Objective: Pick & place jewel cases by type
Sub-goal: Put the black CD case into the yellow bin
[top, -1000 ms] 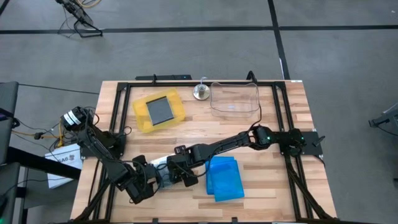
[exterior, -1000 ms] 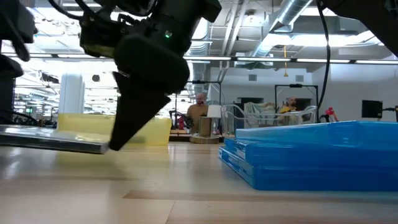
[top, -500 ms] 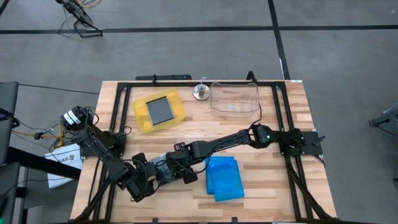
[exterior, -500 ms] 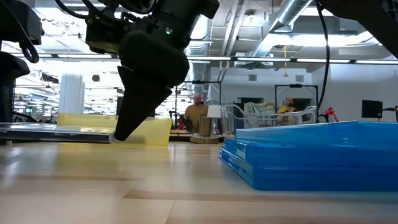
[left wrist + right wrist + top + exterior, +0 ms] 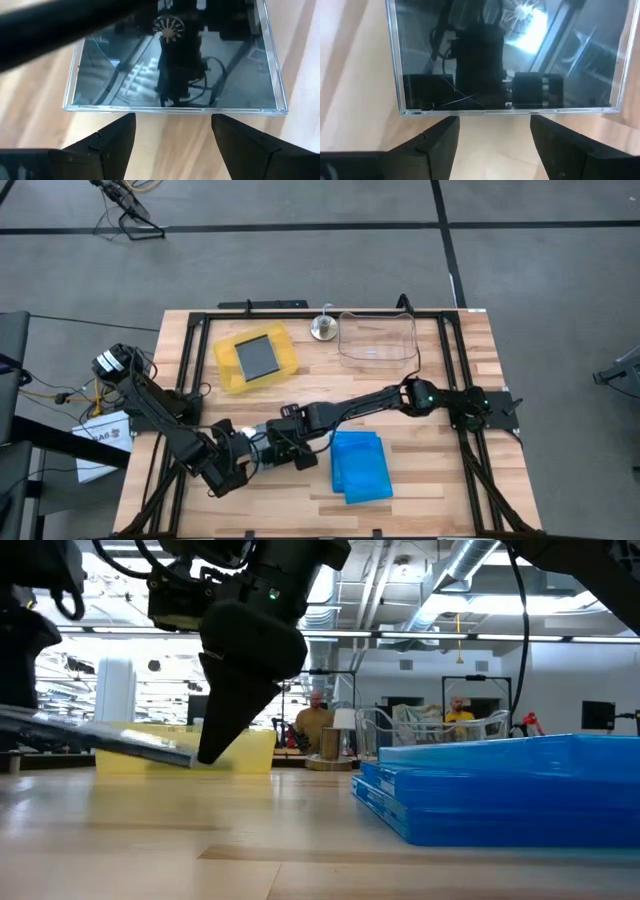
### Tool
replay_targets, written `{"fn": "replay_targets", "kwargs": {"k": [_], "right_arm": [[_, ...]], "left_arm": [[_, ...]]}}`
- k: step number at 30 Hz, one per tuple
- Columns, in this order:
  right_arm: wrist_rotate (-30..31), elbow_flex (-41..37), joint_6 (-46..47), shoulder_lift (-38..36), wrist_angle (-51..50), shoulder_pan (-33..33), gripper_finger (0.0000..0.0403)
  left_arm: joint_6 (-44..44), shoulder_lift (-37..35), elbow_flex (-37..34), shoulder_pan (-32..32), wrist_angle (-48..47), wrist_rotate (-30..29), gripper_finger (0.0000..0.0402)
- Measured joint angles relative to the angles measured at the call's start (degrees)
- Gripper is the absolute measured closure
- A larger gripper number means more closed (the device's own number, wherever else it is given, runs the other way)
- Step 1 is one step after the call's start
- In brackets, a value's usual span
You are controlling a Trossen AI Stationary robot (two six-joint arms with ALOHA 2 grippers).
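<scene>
From above, we see both grippers meet near the front left of the wooden table (image 5: 450,380), with the left gripper (image 5: 243,460) and the right gripper (image 5: 283,452) almost nose to nose. The flat clear-grey jewel case (image 5: 262,457) lies between them, mostly hidden, so we think each is about as near to it.

From table height, the case (image 5: 100,740) is tilted, one side up in the air and the other dipping toward the dark right gripper (image 5: 215,745). The stack of bright blue jewel cases (image 5: 500,790) lies flat, well apart.

The left wrist view shows the case (image 5: 175,60) just past the spread left fingers (image 5: 107,142), edge across them, pressed between them and the right gripper's.

The right wrist view shows the same case (image 5: 505,55) beyond the right fingers (image 5: 437,142), also spread, helping hold it up by its edge.
</scene>
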Motion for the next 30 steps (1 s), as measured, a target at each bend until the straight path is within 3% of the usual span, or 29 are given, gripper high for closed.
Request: {"fn": "replay_targets", "kwargs": {"k": [14,30], "right_arm": [[-0.33,5.35,0.05,-0.05,-5.70,-4.20,0.0163],[-0.11,5.60,-1.97,-0.09,-5.84,-4.33,0.0163]], "left_arm": [[2.99,-3.23,0.02,4.09,-6.82,-0.55,0.0143],[4.75,-3.23,0.00,6.24,-8.55,-0.47,0.0143]]}}
